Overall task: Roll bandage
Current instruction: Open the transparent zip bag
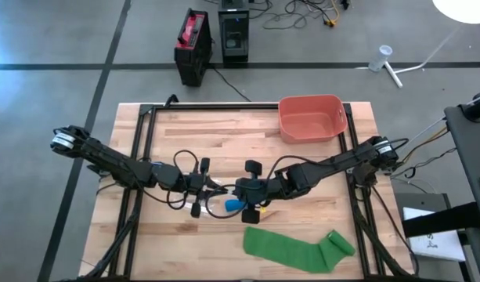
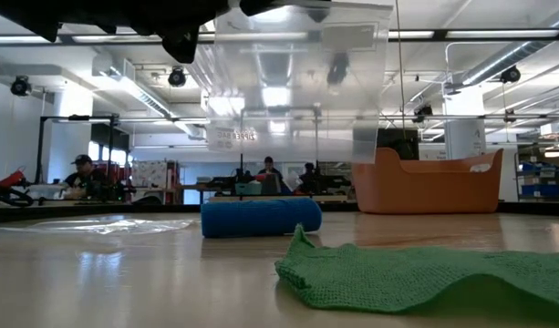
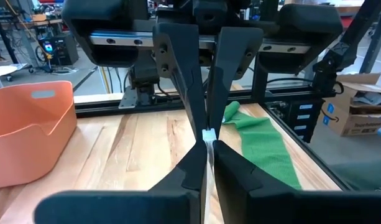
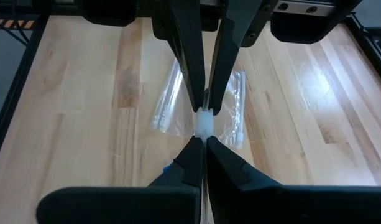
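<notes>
2 end effectors meet mid-counter, both clamped on 1 clear plastic bag.
The left end effector (image 3: 207,160) and right end effector (image 4: 201,151) pinch the clear bag (image 2: 297,77) between closed fingers above the counter (image 1: 193,133). Only the low view shows faint unreadable print on it. The blue roll (image 2: 261,217) lies below; the green bandage (image 1: 298,251) lies part-unrolled at the near edge, the orange bin (image 1: 312,117) opposite.

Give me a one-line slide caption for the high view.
Both grippers, left and right, meet mid-table above a blue roll, green bandage lying unrolled nearby.
</notes>
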You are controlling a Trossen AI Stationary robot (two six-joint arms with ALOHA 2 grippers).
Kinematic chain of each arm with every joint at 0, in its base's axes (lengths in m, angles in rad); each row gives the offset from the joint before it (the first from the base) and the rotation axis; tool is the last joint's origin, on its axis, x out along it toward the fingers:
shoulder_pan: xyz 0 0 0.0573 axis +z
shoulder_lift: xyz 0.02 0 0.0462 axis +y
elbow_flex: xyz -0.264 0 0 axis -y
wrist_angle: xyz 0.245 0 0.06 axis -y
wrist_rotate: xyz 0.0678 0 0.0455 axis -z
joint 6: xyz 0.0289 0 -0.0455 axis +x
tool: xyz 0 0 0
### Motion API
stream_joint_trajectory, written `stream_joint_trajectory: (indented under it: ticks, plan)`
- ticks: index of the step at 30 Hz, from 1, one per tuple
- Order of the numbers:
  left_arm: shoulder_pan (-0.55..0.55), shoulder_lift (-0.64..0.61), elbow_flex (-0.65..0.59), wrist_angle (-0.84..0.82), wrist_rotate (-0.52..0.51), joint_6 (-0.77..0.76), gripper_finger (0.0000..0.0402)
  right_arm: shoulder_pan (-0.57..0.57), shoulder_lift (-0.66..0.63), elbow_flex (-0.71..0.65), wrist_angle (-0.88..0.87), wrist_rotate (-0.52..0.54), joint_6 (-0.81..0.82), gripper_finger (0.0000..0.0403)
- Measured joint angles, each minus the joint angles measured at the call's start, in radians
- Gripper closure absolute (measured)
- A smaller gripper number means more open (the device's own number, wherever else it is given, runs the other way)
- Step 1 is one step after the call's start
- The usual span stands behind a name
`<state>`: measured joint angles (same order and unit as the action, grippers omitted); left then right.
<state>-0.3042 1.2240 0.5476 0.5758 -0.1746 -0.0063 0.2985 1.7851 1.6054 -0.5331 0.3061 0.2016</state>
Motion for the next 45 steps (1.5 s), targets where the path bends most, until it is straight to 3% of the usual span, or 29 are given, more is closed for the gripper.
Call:
stream_joint_trajectory:
  ticks: [13, 22, 26, 31, 36, 41, 45]
  plan:
    - [0.0, 0.0, 0.0, 0.0, 0.0, -0.003, 0.0389, 0.0, 0.0, -0.001, 0.01, 0.0, -0.001, 0.04]
    - [0.0, 0.0, 0.0, -0.001, -0.003, -0.029, 0.0322, 0.0, 0.001, -0.001, 0.015, -0.003, -0.003, 0.04]
    - [0.001, 0.0, 0.0, -0.001, -0.003, -0.033, 0.0312, 0.0, 0.001, -0.001, 0.015, -0.003, -0.002, 0.04]
    - [0.001, 0.0, -0.001, -0.002, -0.003, -0.033, 0.0335, 0.0, 0.001, -0.001, 0.015, -0.001, -0.002, 0.04]
    - [0.0, 0.0, -0.001, -0.002, -0.001, -0.033, 0.0393, 0.0, 0.001, -0.001, 0.014, 0.0, -0.011, 0.04]
    - [-0.001, 0.0, -0.001, -0.001, -0.001, -0.034, 0.0399, 0.002, 0.001, 0.006, 0.01, 0.008, -0.027, 0.0392]
    - [0.0, 0.0, -0.001, 0.0, -0.004, -0.034, 0.04, 0.004, -0.014, 0.008, 0.014, 0.008, -0.03, 0.036]
